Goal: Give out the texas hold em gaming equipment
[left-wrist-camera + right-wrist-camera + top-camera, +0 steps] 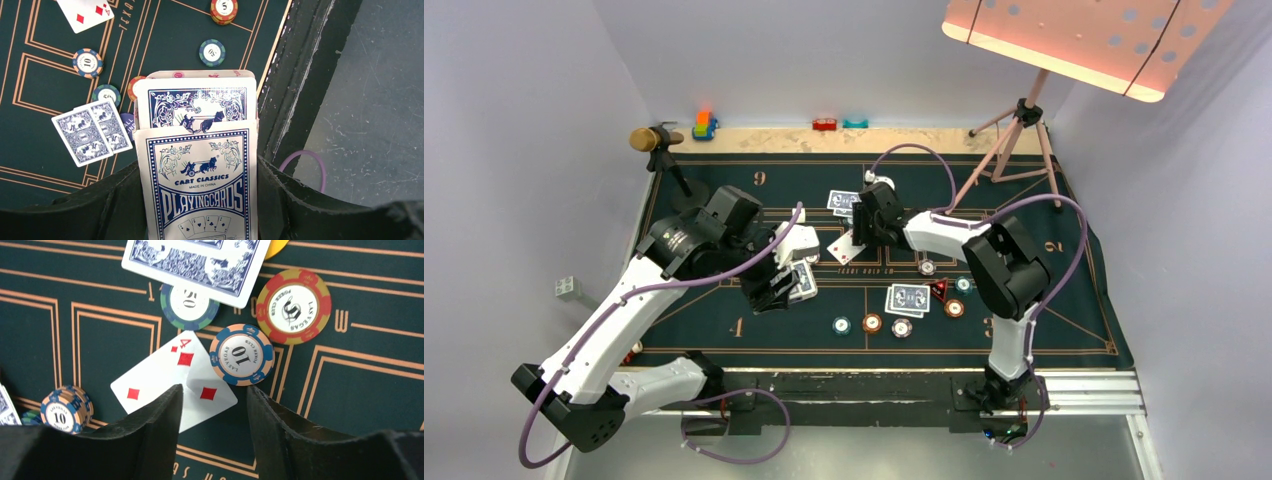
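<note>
over the dark green mat (724, 340) the left gripper (784, 286) clamps a blue-backed card pack (804, 284). the right gripper (858, 232) hangs just above a face-up red-pip card (842, 251), with face-down cards (841, 200) just beyond it. a face-down pair (908, 298) lies beside the red-black triangle marker (939, 290); three chips (872, 323) sit in a row nearer the arm bases

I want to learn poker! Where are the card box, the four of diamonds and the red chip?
card box (200, 195): left wrist view, printed front.
four of diamonds (160, 372): right wrist view, white face.
red chip (293, 306): right wrist view, centre label.
</note>
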`<state>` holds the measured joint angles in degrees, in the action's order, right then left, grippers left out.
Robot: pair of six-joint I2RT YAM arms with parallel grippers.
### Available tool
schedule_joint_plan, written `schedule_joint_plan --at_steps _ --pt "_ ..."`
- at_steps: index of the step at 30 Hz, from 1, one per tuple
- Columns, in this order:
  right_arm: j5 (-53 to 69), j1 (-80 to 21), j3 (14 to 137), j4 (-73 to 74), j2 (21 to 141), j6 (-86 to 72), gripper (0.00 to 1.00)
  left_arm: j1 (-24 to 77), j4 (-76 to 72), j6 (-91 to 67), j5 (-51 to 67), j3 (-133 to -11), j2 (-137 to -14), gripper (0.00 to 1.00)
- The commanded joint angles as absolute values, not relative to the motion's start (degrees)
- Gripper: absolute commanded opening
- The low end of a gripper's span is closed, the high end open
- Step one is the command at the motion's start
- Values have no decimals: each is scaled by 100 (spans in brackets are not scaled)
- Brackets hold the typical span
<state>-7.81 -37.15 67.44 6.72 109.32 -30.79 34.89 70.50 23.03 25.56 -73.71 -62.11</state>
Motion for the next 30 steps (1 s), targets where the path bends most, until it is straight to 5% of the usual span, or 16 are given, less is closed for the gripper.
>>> schedule_joint_plan --at_steps 1,12,30 --pt "-966 -3558 7039 830 11198 -3380 51 3469 6991 2228 2687 -7576 -6112 0" --pt "-2210 -3488 7434 1316 11459 -3231 34 3467 6988 2241 2666 -7567 -6091 0" --pt "-1669 -3628 6417 809 10528 -3338 43 3465 6989 2258 2610 -7559 -6091 0"
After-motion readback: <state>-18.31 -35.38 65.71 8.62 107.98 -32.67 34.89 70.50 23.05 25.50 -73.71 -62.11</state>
